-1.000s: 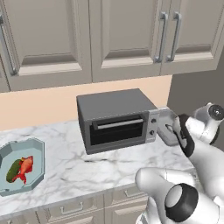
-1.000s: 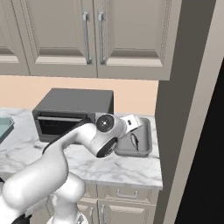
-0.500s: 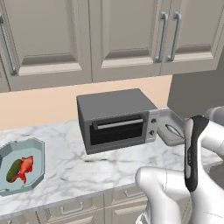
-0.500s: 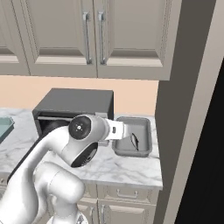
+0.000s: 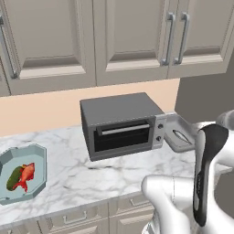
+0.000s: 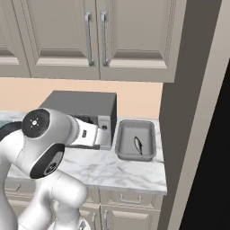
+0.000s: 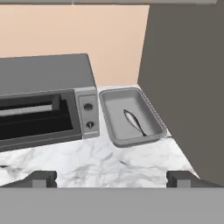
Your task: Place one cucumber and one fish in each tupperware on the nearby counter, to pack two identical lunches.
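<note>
Tool (image 7: 112, 178) spread wide, empty, above bench (image 7: 100, 164). Silvery fish (image 7: 134, 122) lies in grey tupperware (image 7: 114, 106) ahead, slightly right, well apart.

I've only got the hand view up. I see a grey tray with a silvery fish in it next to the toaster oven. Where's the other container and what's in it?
Observer: The blue-teal octagonal tupperware sits at the far left of the counter, well left of the toaster oven.
Operator: What's inside?
Observer: A red-orange fish and a dark-green cucumber, lying side by side.
Operator: Is there a cucumber in the grey tray that my angle hides?
Observer: No. From the right base view, the grey tray holds just the silvery fish.
</note>
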### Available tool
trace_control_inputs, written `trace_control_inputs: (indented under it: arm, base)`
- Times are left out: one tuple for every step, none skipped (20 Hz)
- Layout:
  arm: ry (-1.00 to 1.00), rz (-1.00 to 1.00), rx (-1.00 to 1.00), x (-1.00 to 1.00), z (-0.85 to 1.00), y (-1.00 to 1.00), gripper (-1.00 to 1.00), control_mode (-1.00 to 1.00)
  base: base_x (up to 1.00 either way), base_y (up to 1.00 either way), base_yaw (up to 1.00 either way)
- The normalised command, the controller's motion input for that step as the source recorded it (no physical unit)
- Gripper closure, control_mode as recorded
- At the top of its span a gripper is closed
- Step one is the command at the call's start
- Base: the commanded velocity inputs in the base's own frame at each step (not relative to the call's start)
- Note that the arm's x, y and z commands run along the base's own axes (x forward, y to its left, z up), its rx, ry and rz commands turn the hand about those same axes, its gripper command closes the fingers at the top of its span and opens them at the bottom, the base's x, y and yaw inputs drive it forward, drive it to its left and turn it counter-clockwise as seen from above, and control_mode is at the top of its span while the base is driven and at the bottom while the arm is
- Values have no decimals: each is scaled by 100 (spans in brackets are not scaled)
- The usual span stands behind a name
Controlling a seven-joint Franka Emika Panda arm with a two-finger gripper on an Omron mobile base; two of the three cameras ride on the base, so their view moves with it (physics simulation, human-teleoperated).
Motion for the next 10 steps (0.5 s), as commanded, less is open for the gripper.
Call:
trace_control_inputs:
  arm:
    - [0, 0, -20, -56, 0, 6, -100, -100]
    - [0, 2, -24, -65, 0, 0, -100, -100]
    - [0, 0, 0, 0, 0, 0, -100, 100]
    - [0, 0, 0, 0, 0, 0, -100, 100]
    - [0, 0, 0, 0, 0, 0, -100, 100]
    - [0, 0, 0, 0, 0, 0, -100, 100]
    - [0, 0, 0, 0, 0, 0, -100, 100]
    - [0, 0, 0, 0, 0, 0, -100, 100]
    - [0, 0, 0, 0, 0, 0, -100, 100]
    - [0, 0, 0, 0, 0, 0, -100, 100]
  base:
    - [0, 0, 0]
    - [0, 0, 0]
    - [-73, -6, 6]
    - [-58, -30, 8]
    - [-46, -42, 11]
    - [-28, -44, 13]
    - [-14, -43, 16]
    - [0, -55, 17]
    - [-2, -64, 17]
    - [0, -66, 17]
